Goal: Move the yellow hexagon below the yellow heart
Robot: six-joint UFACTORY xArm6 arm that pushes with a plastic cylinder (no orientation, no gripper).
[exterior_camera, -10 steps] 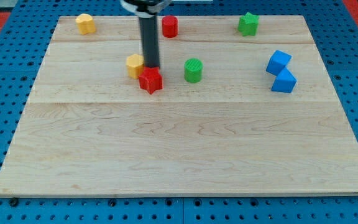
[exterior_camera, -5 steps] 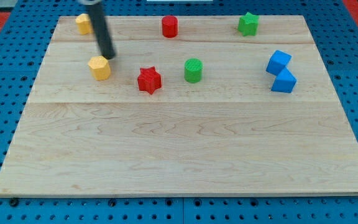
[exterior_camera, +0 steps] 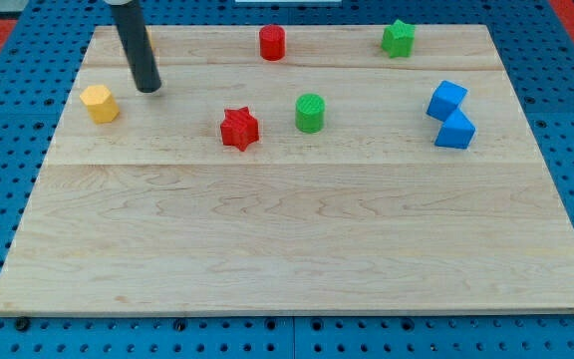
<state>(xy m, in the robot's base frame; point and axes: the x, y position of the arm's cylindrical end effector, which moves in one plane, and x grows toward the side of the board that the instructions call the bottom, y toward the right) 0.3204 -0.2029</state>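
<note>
The yellow hexagon (exterior_camera: 100, 103) lies near the left edge of the wooden board (exterior_camera: 287, 229), in its upper part. My tip (exterior_camera: 148, 89) rests on the board just to the right of the hexagon and slightly above it, a small gap apart from it. The rod runs up to the view's top and covers the place at the top left where the yellow heart stands, so the heart is almost wholly hidden. The hexagon sits lower than that place and a little to its left.
A red cylinder (exterior_camera: 272, 43) and a green star (exterior_camera: 399, 38) stand along the top edge. A red star (exterior_camera: 239, 129) and a green cylinder (exterior_camera: 310, 113) lie mid-board. Two blue blocks (exterior_camera: 447, 100) (exterior_camera: 455, 131) touch each other at the right.
The yellow hexagon has slid left from beside the red star to near the left edge. My tip moved left with it and now stands just to its right, covering the heart.
</note>
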